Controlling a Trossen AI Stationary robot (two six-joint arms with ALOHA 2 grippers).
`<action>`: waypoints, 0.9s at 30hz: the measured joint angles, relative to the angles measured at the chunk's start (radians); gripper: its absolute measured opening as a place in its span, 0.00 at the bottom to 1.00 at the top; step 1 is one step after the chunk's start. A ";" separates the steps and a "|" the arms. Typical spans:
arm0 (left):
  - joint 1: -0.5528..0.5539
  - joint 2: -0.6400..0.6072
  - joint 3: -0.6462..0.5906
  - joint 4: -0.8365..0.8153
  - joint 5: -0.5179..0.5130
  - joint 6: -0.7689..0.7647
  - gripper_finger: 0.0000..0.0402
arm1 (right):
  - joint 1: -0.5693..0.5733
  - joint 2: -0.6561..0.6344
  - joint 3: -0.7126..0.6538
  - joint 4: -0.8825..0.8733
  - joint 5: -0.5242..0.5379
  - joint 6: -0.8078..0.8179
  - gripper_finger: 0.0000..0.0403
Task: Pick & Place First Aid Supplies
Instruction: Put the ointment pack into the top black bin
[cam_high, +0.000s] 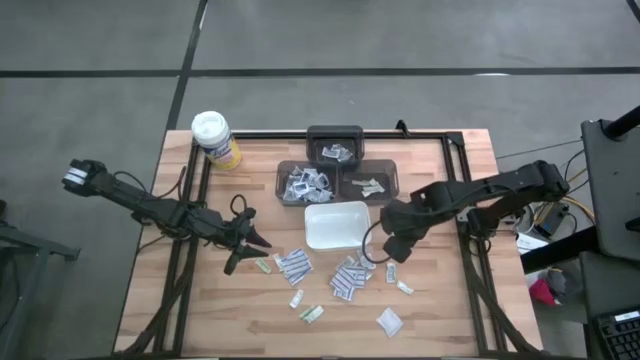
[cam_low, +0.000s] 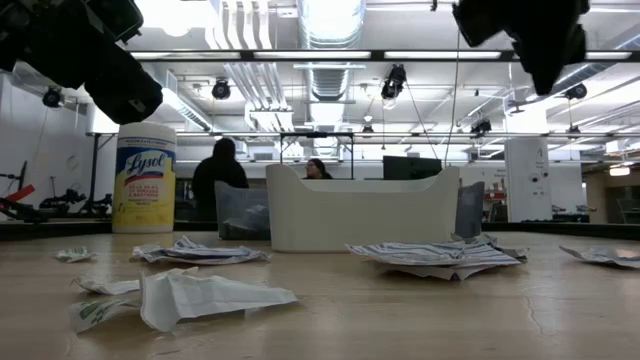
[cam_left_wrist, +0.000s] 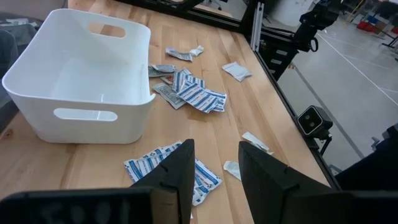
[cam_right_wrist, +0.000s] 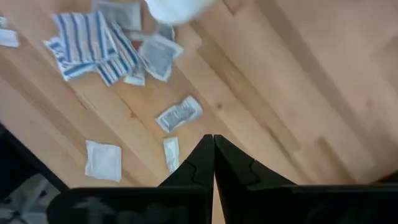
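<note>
Pincer of the left arm (cam_high: 248, 243), jaws parted and empty, hovers beside the scattered small flat sealed white-and-blue packets (cam_high: 293, 265) on the wooden table (cam_high: 190, 320).
Judging from this, the step is a pickup: lower over one striped packet lying just ahead of the fingers (cam_left_wrist: 180, 171), pinch a single edge rather than the heap, then carry it to the white rectangular plastic tray (cam_high: 335, 226) nearby. Farther right, the right pincer (cam_high: 391, 248) moves closed and empty above more packets.

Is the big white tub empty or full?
Empty. The left wrist view looks into the white tub and shows only its bare floor; packets lie outside.
</note>
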 joint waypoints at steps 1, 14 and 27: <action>0.000 0.000 0.000 0.000 0.000 0.000 0.29 | 0.001 0.000 -0.015 0.003 -0.004 0.025 0.02; 0.000 0.000 0.000 0.000 0.000 0.000 0.29 | 0.007 0.000 -0.207 0.191 -0.035 0.262 0.02; 0.000 0.000 0.000 0.000 0.000 0.006 0.29 | 0.086 0.000 -0.325 0.409 -0.098 0.427 0.05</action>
